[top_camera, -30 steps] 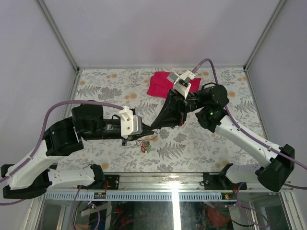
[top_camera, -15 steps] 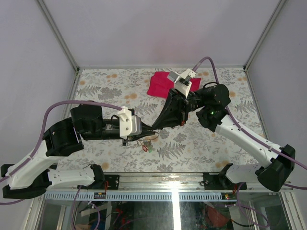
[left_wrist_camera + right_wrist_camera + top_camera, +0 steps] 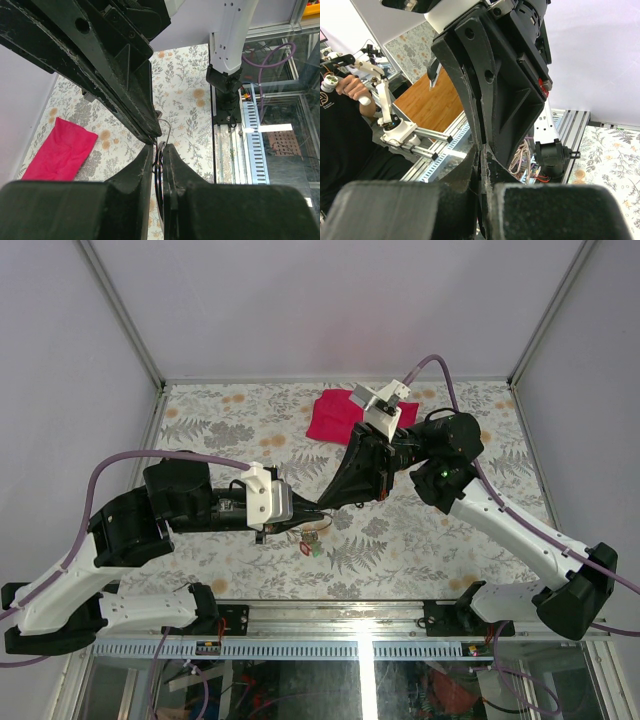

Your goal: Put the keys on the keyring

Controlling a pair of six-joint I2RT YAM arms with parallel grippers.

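In the left wrist view my left gripper (image 3: 159, 146) is shut on the keyring (image 3: 160, 159), a thin wire ring seen edge-on between its fingers. My right gripper (image 3: 322, 505) comes in from the right, and its shut tips meet the left gripper (image 3: 300, 520) high above the table. The right wrist view shows the right gripper (image 3: 481, 150) pressed shut against the left one; I cannot tell whether a key lies between its pads. Keys (image 3: 307, 548) with a red and a green tag hang below the left gripper.
A red cloth (image 3: 345, 418) lies at the back of the flowered table (image 3: 450, 540), behind the right wrist, and shows again at the left (image 3: 57, 150). The table's metal front rail (image 3: 360, 645) runs between the arm bases.
Both arms have barely moved: the left wrist drifted slightly left and the right wrist slightly right. Both grips are unchanged.
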